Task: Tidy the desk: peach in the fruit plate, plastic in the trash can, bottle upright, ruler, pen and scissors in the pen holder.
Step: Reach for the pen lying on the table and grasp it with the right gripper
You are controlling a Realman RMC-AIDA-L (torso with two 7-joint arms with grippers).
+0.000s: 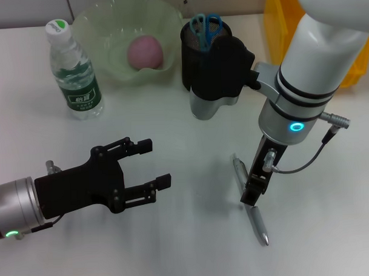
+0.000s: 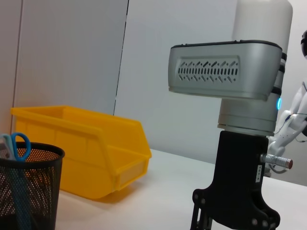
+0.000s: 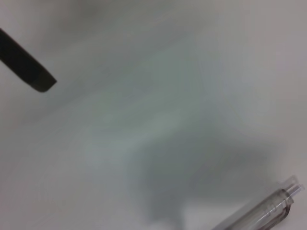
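My right gripper [image 1: 252, 195] hangs over the pen [image 1: 250, 199] on the desk [image 1: 176, 247]; its fingers do not grip it. My left gripper [image 1: 152, 164] hovers spread, empty.

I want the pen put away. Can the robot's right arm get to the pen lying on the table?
Probably yes. The right gripper hangs right over the pen, which lies flat on the bare table with nothing on top of it. The left gripper is off to the side, out of the way.
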